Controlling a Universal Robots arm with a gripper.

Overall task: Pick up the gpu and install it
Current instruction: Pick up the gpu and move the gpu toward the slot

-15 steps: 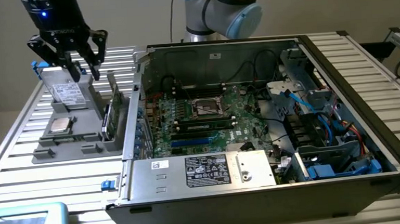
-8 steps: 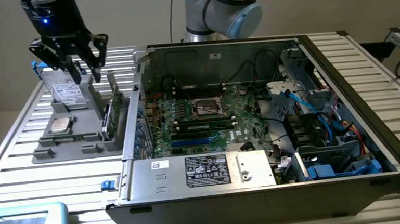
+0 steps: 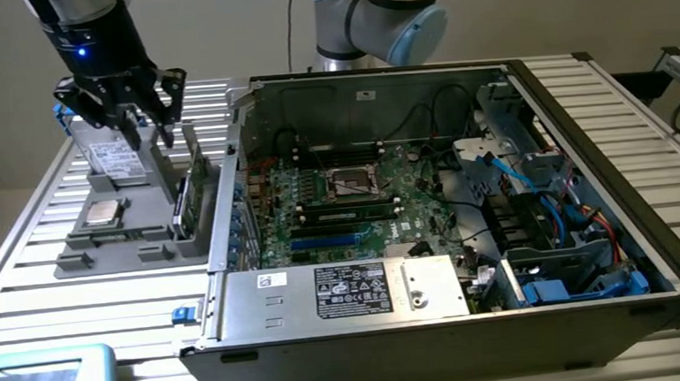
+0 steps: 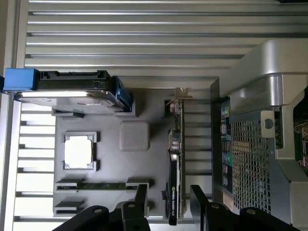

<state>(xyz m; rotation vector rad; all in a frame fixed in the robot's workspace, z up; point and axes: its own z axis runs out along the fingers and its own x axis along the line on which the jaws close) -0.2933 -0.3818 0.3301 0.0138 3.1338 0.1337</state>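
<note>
The gpu [image 3: 194, 196] stands on its long edge in a slot of the grey holder tray [image 3: 142, 240], on the side of the tray nearest the open computer case [image 3: 573, 141], and just beside the case's perforated rear wall. In the wrist view the gpu [image 4: 175, 163] shows edge-on as a thin strip: green circuit board along one side, a black cooler shroud with a small green-and-white label against it, and a silver metal bracket at the far end. The gripper [image 3: 149, 131] hangs over the tray with its fingers spread wide and nothing between them. In the wrist view the gripper [image 4: 171, 204] straddles the card's near end, one finger on each side. It seems to be above the card rather than touching it, though the angle leaves that uncertain. On the same tray lie a silver drive [image 4: 72, 98] and a square CPU chip [image 4: 79, 151], both well apart from the fingers. The tray rests on a slatted metal table [image 3: 27, 280].
</note>
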